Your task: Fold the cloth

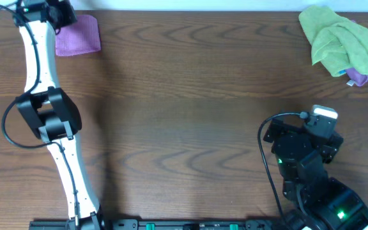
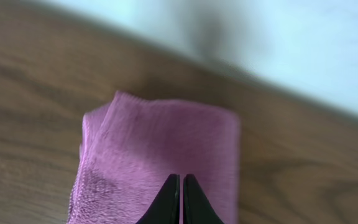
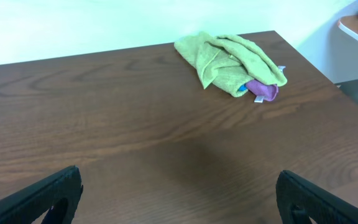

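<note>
Jaws first. Left gripper [image 2: 180, 179]: pinched fully together, tips well above the plain purple square microfibre cloth [image 2: 160, 143]; fabric caught between them or not, cannot tell. Right gripper [image 3: 179, 199]: spread wide, holding nothing, above the dark wooden table [image 1: 190, 96]. Purple cloth lying doubled over at the far left corner, close to the back edge. Crumpled lime-green cloth [image 1: 337, 39] heaped at the far right corner, well apart. Broad stretch of tabletop between.

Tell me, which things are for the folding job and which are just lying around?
For the job:
- purple cloth, far left corner
- left pincer, shut, tips above that cloth

Just lying about:
- green cloth, crumpled, far right
- small purple item tucked under it
- right pincer, open, away from both cloths
</note>
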Robot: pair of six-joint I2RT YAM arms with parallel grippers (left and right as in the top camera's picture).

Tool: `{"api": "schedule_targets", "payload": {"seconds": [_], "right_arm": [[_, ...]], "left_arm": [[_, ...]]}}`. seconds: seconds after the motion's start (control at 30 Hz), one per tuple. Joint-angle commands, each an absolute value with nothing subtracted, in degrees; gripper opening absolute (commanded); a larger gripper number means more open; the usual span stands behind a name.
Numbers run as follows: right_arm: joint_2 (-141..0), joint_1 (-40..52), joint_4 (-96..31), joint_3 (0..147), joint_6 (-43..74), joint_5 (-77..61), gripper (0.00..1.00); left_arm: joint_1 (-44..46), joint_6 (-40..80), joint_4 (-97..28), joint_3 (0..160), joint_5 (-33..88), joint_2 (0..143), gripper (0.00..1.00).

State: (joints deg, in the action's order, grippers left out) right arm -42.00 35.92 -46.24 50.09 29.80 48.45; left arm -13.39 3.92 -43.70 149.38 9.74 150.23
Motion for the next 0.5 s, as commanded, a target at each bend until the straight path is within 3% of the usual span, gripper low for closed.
{"api": "schedule_targets", "payload": {"seconds": [0.0,0.47], "right_arm": [[-42.02,36.36,-46.37,49.95,30.83,49.04,0.99],[-42.02,36.36,-46.37,49.95,30.83,49.04,0.99]], "left_arm": [[-13.89,2.02,-43.62,150.47,3.77,152.57,0.06],[-14.09,-2.44,-40.21,150.47,4.71,156.22,0.06]]}}
